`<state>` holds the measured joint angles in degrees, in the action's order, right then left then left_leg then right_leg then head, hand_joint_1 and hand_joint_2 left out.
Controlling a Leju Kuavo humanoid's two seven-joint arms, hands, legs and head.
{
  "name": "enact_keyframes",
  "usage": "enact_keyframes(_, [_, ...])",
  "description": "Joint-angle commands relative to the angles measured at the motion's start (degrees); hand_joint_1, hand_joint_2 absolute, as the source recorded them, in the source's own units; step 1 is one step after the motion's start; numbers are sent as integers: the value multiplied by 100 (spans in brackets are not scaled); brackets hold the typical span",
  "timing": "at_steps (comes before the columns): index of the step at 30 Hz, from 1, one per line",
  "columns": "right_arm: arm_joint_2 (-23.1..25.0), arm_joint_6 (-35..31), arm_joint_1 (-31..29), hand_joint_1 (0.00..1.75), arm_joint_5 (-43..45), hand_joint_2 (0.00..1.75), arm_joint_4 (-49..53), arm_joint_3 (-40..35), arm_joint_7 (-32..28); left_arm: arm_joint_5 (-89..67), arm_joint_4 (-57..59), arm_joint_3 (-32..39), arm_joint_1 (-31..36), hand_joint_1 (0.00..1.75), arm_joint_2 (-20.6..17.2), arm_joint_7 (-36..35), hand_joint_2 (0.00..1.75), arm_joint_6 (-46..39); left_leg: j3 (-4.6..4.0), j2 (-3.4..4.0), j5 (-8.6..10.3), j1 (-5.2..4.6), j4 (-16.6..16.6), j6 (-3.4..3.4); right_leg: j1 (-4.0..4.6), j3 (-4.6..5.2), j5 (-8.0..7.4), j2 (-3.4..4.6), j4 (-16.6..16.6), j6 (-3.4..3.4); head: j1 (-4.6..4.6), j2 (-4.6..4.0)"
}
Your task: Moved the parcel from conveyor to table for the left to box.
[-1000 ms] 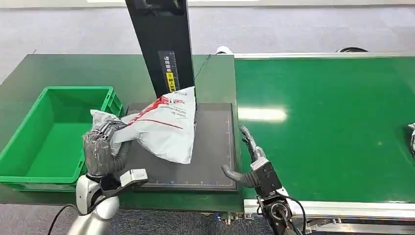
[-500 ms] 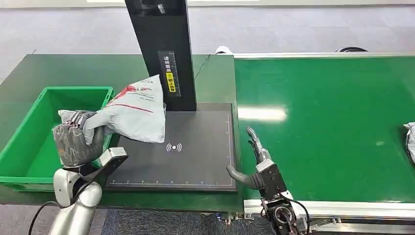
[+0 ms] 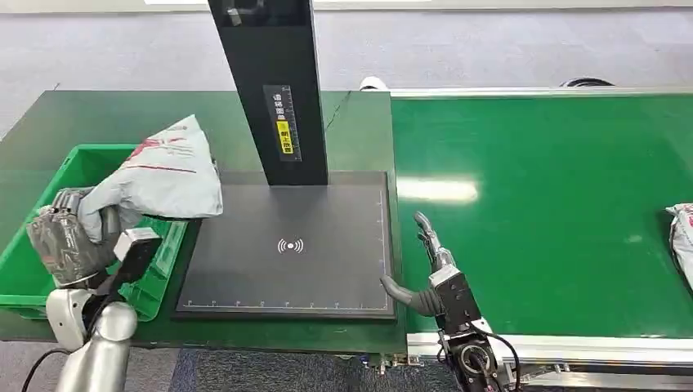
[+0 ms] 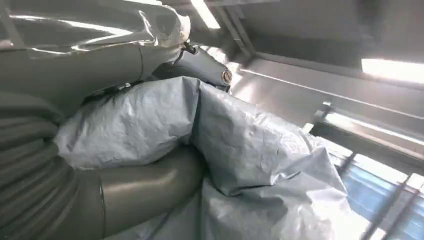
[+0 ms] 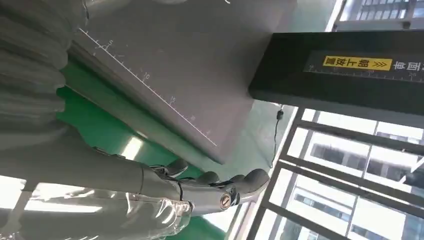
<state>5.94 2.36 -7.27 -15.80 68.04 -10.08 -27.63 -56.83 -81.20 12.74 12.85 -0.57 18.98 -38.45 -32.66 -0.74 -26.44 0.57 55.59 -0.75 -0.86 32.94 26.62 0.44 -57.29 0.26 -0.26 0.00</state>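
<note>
The robot's left hand (image 3: 69, 237) clutches a grey parcel (image 3: 159, 173) by one end, fingers (image 4: 150, 175) clenched into the wrinkled plastic, holding it above the green box (image 3: 33, 269) at 9 o'clock from the black scan pad (image 3: 327, 269) on the table (image 3: 98, 114). The boxing step appears nearly done; next, the fingers must release over the box's interior. The right hand (image 3: 421, 269) hangs at the pad's 4 o'clock corner, fingers released. Another parcel (image 3: 682, 237) waits on the conveyor (image 3: 556, 204).
</note>
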Motion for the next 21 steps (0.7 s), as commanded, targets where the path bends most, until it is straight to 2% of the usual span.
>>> enact_keyframes(1, [10, -11, 55, 0, -78, 175, 2, 212, 72, 33, 674, 661, 267, 175, 141, -500, 175, 539, 8, -5, 0, 0, -3, 3, 1, -12, 2, -11, 5, -2, 0, 0])
enact_keyframes(3, [33, 15, 17, 0, -125, 175, -48, 208, 83, -137, 1006, 701, 366, 175, 117, -858, 175, 934, 7, -2, 0, 1, -2, 3, 3, -12, 1, -11, 6, -2, 0, 0])
enact_keyframes(10, [70, 34, -58, 0, -201, 175, -212, 211, 75, -118, 1530, 735, 476, 175, 21, -1208, 175, 1494, 6, -1, 2, 0, -4, 1, 1, -10, 0, -7, 5, -3, 2, 0])
enact_keyframes(12, [66, 33, -45, 0, -217, 175, -235, 217, 71, 135, 1674, 836, 486, 175, -15, -1410, 175, 1979, 14, 3, 0, -1, -8, 1, 1, -17, 0, -5, 8, -3, 2, 0])
enact_keyframes(19, [73, 34, -10, 0, -229, 175, -219, 193, 69, 447, 1749, 1074, 436, 175, -133, -1427, 175, 2057, 12, 8, -1, -1, -6, 1, 1, -14, -1, 2, 5, -2, 2, 0])
enact_keyframes(20, [75, 35, -6, 0, -231, 175, -210, 181, 70, 462, 1715, 1097, 420, 159, -130, -1418, 175, 2024, 17, 11, -1, 2, -9, 2, 4, -20, -2, 1, 11, -3, 2, 0])
enact_keyframes(21, [77, 36, 0, 0, -233, 175, -204, 171, 71, 420, 1684, 1118, 404, 0, -111, -1399, 175, 1873, 15, 12, -2, 0, -7, 2, 2, -17, -1, 3, 8, -3, 2, 0])
